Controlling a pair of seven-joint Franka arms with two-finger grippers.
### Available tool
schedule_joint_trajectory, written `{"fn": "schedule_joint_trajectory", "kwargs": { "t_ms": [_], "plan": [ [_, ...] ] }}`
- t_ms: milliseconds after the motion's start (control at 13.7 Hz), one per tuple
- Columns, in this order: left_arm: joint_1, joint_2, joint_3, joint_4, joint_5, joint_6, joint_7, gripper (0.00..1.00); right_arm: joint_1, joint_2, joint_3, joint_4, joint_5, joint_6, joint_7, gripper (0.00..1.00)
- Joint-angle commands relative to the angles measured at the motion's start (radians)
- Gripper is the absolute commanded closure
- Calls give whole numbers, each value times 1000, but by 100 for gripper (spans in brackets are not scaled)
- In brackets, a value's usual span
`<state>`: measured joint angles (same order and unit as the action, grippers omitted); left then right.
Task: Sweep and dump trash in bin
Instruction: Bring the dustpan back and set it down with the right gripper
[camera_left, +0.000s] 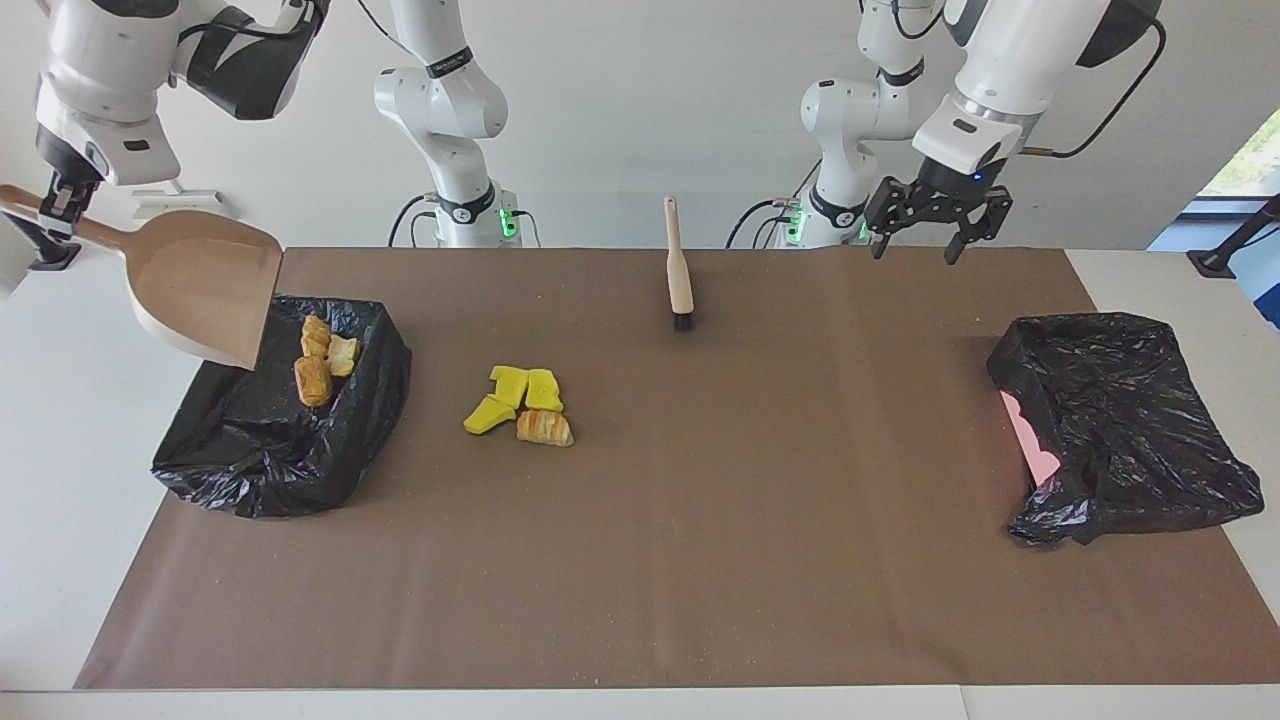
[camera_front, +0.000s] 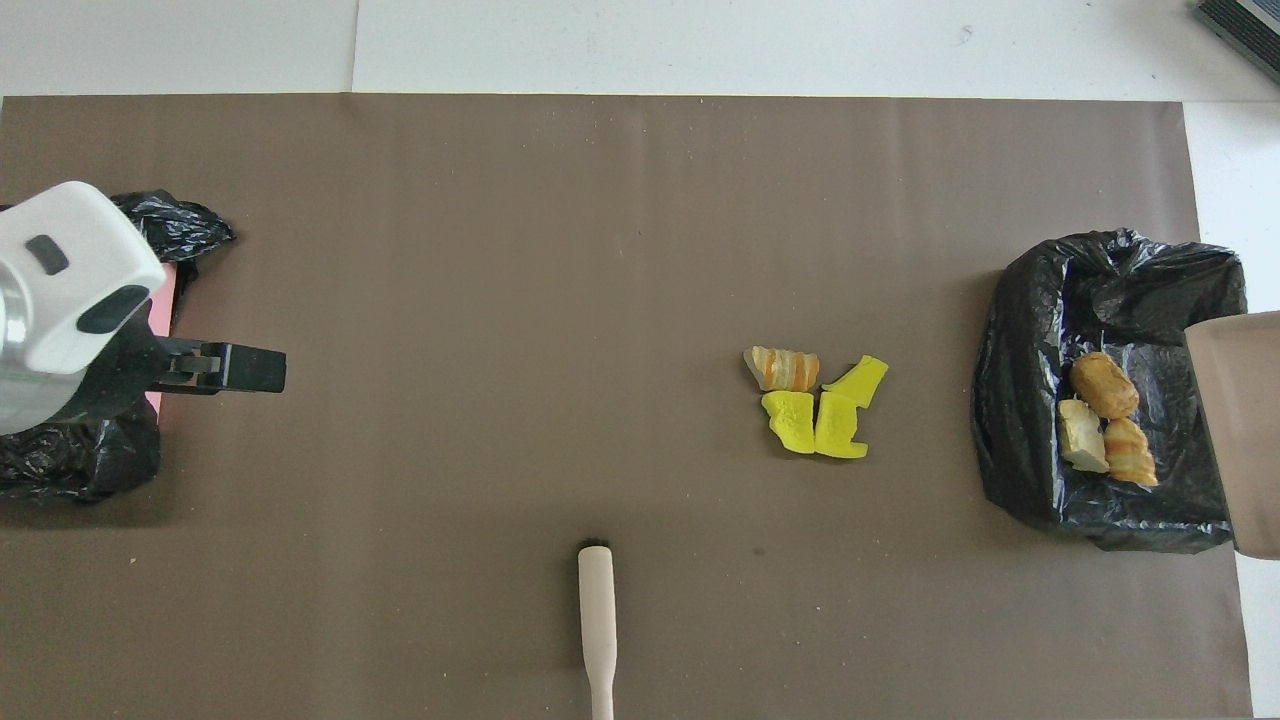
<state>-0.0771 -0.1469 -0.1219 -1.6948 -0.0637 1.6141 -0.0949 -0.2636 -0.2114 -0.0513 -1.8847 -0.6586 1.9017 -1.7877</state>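
Three golden-brown pastry pieces (camera_left: 320, 362) lie in the black-bagged bin (camera_left: 250, 460) at the right arm's end of the table; they also show in the overhead view (camera_front: 1105, 420). Three yellow spongy chunks (camera_left: 515, 395) and one pastry piece (camera_left: 545, 428) lie in a cluster on the brown mat, beside that bin toward the middle (camera_front: 815, 400). My right gripper (camera_left: 60, 205) is shut on the handle of the pale dustpan (camera_left: 205, 290), which hangs tilted, mouth down, over the bin (camera_front: 1100, 260). My left gripper (camera_left: 935, 240) is open and empty in the air.
A wooden-handled brush (camera_left: 680, 270) lies on the mat mid-table, nearer to the robots than the scraps (camera_front: 597, 620). A second black-bagged bin (camera_left: 1130, 420) with a pink wall showing stands at the left arm's end. The left gripper (camera_front: 240, 368) hangs beside it.
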Motion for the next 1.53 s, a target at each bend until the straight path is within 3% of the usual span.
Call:
{"fn": "schedule_joint_trajectory", "kwargs": {
  "t_ms": [0, 146, 511, 803, 1240, 1459],
  "plan": [
    [30, 71, -12, 137, 13, -104, 11, 0, 23, -16, 33, 15, 91, -100, 190, 100],
    [48, 124, -7, 225, 13, -160, 14, 0, 30, -26, 86, 12, 173, -159, 385, 100],
    [-16, 128, 128, 238, 12, -192, 109, 0, 33, -11, 284, -10, 358, -204, 873, 100],
    [-19, 113, 145, 236, 25, -214, 112, 0, 223, 84, 301, -2, 438, -190, 1305, 100],
    [-44, 89, 163, 222, 22, -210, 109, 0, 466, 366, 300, 137, 577, -52, 1952, 100],
    [-32, 89, 162, 222, 22, -206, 103, 0, 561, 538, 300, 304, 614, -33, 2210, 100]
  ]
}}
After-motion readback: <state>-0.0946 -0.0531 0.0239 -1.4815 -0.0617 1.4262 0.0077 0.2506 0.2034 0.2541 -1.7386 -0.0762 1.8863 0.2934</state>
